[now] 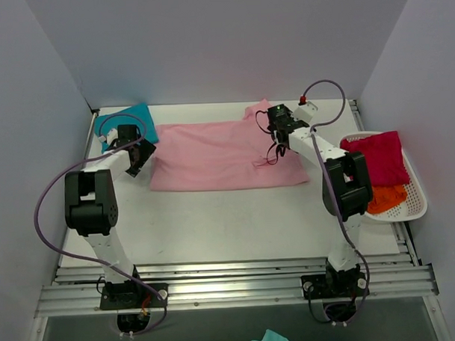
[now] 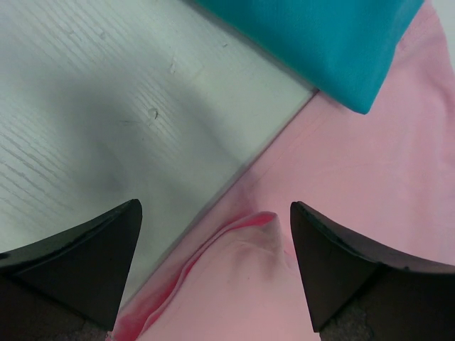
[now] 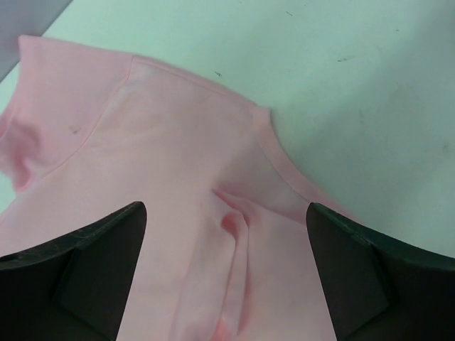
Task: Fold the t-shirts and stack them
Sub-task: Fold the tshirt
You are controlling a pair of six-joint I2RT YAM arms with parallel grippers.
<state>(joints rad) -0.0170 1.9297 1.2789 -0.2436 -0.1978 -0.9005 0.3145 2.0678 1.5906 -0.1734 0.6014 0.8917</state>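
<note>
Pink t-shirt (image 1: 219,156) lies flat; left gripper (image 2: 215,213) and right gripper (image 3: 226,209) spread, empty.

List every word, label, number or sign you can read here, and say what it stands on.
None: no view shows any readable text.
Pink t-shirt: plain, no print.
Teal t-shirt: plain, no print.
Magenta-red t-shirt and orange t-shirt: no print visible.
White basket: no label visible.
</note>
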